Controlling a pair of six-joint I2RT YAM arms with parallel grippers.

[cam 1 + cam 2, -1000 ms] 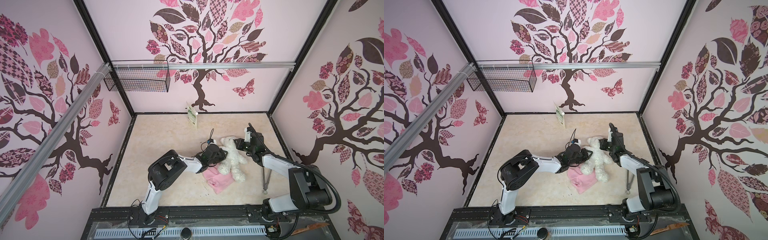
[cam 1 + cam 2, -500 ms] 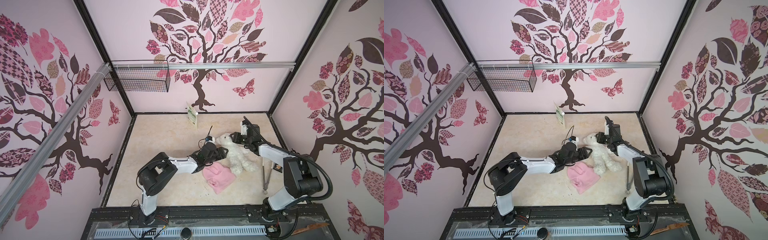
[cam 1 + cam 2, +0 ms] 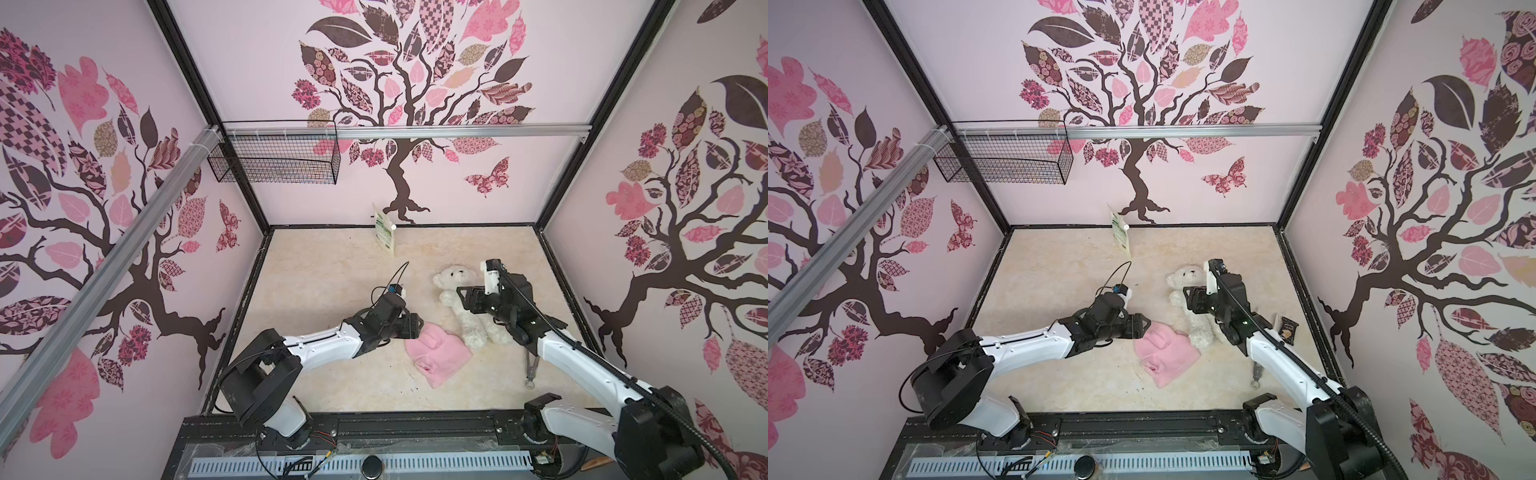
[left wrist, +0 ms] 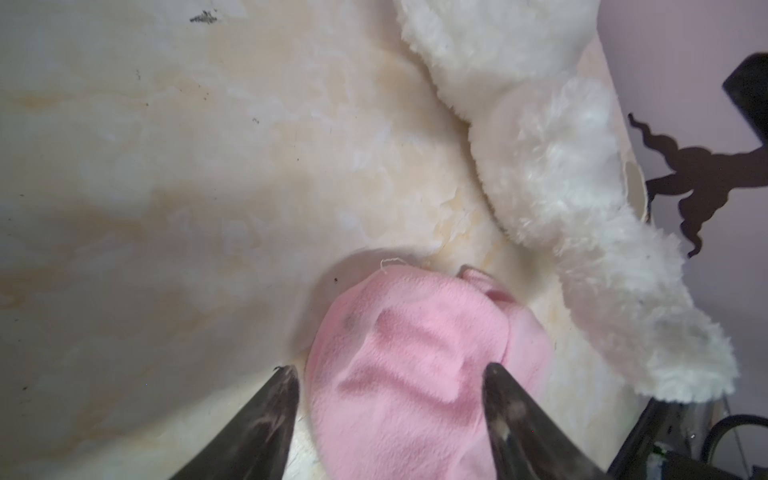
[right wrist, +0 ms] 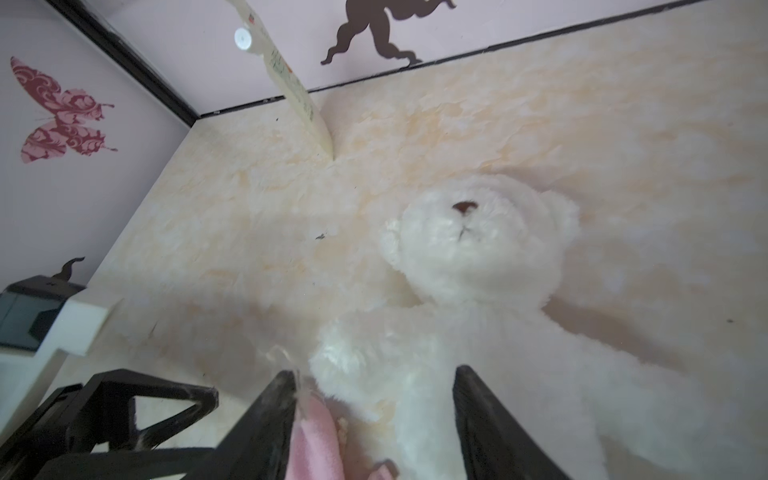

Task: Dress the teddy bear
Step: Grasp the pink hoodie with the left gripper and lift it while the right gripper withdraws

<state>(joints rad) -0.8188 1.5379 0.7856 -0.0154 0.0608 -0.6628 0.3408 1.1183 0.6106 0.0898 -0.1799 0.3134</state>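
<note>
Both my claws gape empty: left claw (image 4: 390,415) over the pink hooded top (image 3: 438,353), right claw (image 5: 374,419) over the teddy bear (image 3: 465,303).

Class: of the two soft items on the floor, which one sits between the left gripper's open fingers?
The pink garment; the left gripper straddles it, while the white teddy bear lies beside it.
</note>
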